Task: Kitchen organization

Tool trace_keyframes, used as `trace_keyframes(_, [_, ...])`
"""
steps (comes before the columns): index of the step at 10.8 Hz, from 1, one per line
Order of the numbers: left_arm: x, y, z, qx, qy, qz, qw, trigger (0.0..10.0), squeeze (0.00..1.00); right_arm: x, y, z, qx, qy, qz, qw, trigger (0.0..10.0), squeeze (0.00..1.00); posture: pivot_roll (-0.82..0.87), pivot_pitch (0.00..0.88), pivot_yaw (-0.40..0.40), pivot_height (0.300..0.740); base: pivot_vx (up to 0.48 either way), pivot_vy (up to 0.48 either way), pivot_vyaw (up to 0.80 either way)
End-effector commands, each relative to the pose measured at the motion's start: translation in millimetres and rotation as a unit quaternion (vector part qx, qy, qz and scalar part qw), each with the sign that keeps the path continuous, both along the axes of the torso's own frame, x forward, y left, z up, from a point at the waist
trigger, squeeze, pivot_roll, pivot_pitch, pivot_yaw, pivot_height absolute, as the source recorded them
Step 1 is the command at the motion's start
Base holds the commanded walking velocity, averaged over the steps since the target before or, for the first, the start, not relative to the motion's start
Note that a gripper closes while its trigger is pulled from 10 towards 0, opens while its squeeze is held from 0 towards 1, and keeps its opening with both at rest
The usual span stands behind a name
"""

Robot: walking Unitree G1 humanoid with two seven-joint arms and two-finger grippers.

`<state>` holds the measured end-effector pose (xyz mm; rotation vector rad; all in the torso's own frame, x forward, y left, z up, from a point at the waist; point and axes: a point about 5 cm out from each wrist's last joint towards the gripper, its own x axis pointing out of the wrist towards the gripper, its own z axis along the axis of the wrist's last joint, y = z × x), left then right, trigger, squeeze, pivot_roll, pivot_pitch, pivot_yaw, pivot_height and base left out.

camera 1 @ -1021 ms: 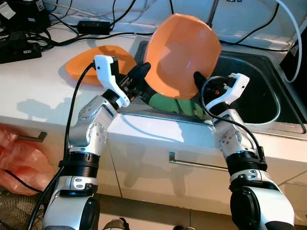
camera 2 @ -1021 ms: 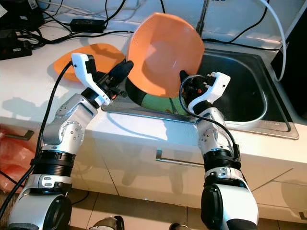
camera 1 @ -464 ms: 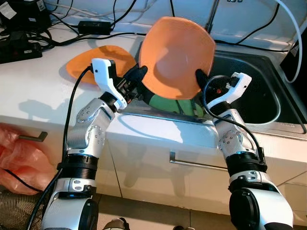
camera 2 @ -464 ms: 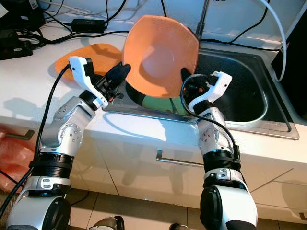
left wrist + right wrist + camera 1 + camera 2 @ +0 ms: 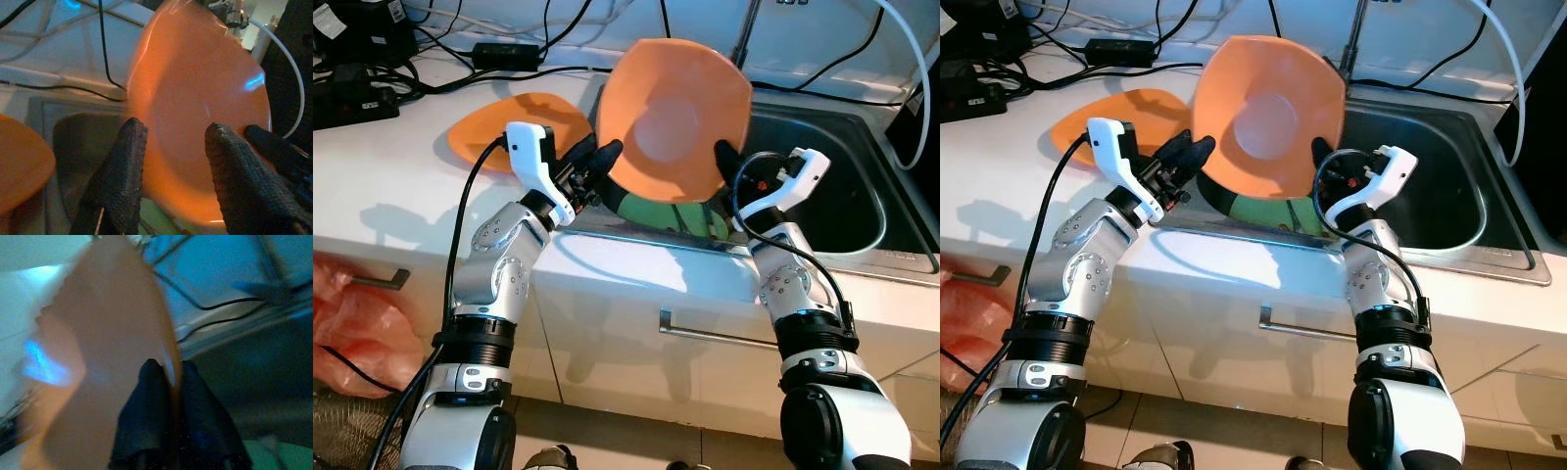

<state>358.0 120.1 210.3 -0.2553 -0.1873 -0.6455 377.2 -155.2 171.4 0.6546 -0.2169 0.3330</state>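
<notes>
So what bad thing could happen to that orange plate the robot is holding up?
The orange plate is pinched at its edge by the right end effector alone, so it may slip and drop into the sink. The left end effector is open, straddling the other edge, and might bump it loose.

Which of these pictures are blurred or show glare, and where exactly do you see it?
Right wrist view: strongly blurred, the orange plate is smeared, with a blue glare patch on it. Left wrist view: the plate's rim is soft, the black fingers are sharp, and there is a small blue reflection. Left eye view: sharp, with arm shadows on the white counter.
</notes>
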Motion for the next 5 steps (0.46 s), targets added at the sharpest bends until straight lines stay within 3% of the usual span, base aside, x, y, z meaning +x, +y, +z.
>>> trace_keyframes(1, [0.5,-4.9,5,0.019,-0.014,-0.003,1.000,10.0,1.00,1.3,-14.7,7,0.024,-0.007,-0.037,0.999,0.0,0.00,0.05,0.074,-0.041,0.740,0.000,0.000,0.00])
trace_keyframes(2, [0.4,-5.6,2,0.040,-0.012,0.002,0.999,10.0,0.35,2.8,-24.6,11,0.058,-0.008,-0.062,0.996,0.0,0.00,0.05,0.074,-0.042,0.740,0.000,0.000,0.00])
trace_keyframes(3, [0.5,-6.7,-1,0.047,-0.007,0.003,0.999,10.0,0.00,3.2,-31.7,12,0.079,-0.008,-0.082,0.993,0.0,0.00,0.05,0.074,-0.042,0.740,0.000,0.000,0.00])
trace_keyframes(5, [-2.0,-11.2,-9,0.092,0.007,-0.017,0.996,10.0,0.00,3.1,-37.4,12,0.073,-0.003,-0.110,0.991,0.0,0.00,0.05,0.074,-0.041,0.740,0.000,0.000,0.00])
